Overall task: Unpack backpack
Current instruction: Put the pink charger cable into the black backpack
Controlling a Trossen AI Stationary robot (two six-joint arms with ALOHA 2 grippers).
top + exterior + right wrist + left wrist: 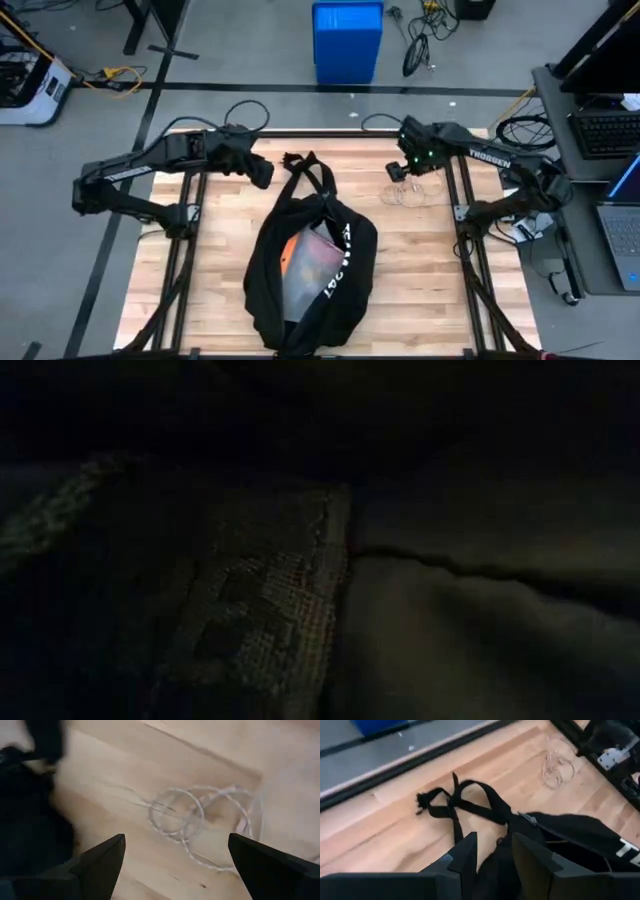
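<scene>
Backpack: the backpack (312, 262) lies in the middle of the counter (420, 290), its mouth open, orange and pale contents showing inside.
Handling: I judge it soft and floppy; the fabric will sag and slide, not stiff anywhere.
Where to hold: the straps (465, 805) spread flat toward the far edge, or the rim of the opening.
Left fingers: my left gripper (495, 857) hovers over the strap end, fingers a little apart, holding nothing.
Right fingers: my right gripper (175, 865) is wide open above a pale coiled cable (200, 820) beside the bag.

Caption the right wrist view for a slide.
Right hand, open, hovers over a coiled white cable on the wooden table, beside the backpack.
</scene>
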